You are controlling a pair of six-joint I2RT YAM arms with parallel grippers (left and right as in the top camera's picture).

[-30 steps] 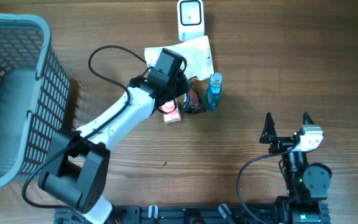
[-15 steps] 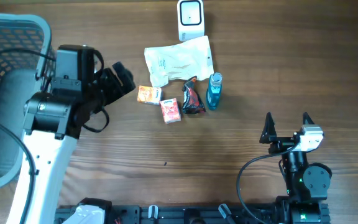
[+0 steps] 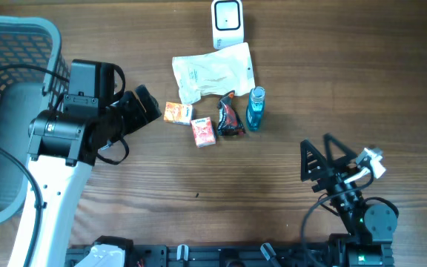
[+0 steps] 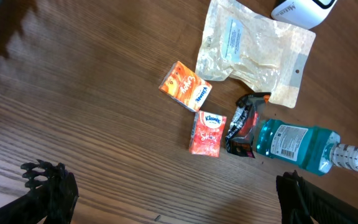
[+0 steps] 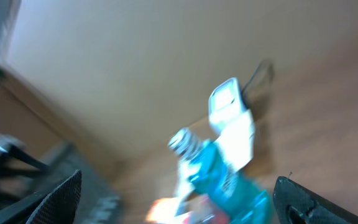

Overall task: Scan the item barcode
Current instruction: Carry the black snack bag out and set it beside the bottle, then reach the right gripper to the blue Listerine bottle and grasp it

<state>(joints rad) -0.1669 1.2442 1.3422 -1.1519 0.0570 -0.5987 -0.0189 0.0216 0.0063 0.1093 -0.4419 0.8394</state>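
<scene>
the table (image 3: pixel 221 185) is dark brown wood with a grain running left to right, bare except for a small cluster of goods near its far middle. a white scanner (image 3: pixel 227 16) stands at the far edge, and a clear crinkled pouch (image 3: pixel 212 70) lies just in front of it, touching its base. below the pouch, in a loose row, are an orange box (image 3: pixel 177 113), a red tissue pack (image 3: pixel 204 132), a dark wrapper (image 3: pixel 230 119) and a blue bottle (image 3: pixel 255 110) standing upright beside the wrapper. all rest on the wood, none held. a grey-blue mesh basket (image 3: pixel 43 33) fills the far left corner. the left gripper (image 3: pixel 148 106) hangs just left of the orange box, fingers spread wide with nothing between them. the right gripper (image 3: pixel 319 148) is well apart at the near right, also spread wide and empty. the right wrist view is smeared; behind the bottle and scanner only a pale plain backdrop shows.
</scene>
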